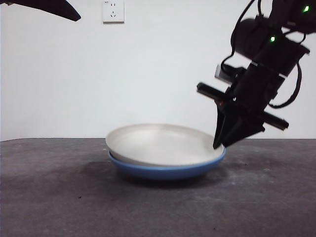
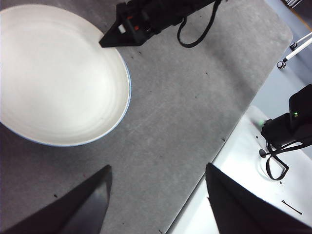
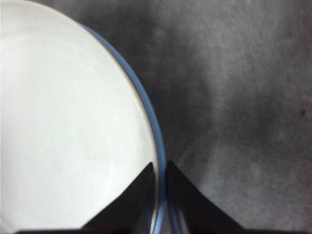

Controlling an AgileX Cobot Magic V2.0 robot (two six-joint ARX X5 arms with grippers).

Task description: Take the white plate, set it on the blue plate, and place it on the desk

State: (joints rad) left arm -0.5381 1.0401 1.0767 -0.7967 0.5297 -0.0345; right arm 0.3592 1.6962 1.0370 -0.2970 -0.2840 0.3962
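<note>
Right gripper seemingly pinches stacked white plate rim.

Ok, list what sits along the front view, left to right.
Waiting left gripper's black tip at the top corner → wall socket → white plate stacked on the blue plate → right gripper, its fingers at the plates' rim.

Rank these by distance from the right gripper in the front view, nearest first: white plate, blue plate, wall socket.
1. white plate and blue plate: stacked, both rims at the right gripper tips; too close to call.
2. wall socket: high on the wall, far across from it.
</note>
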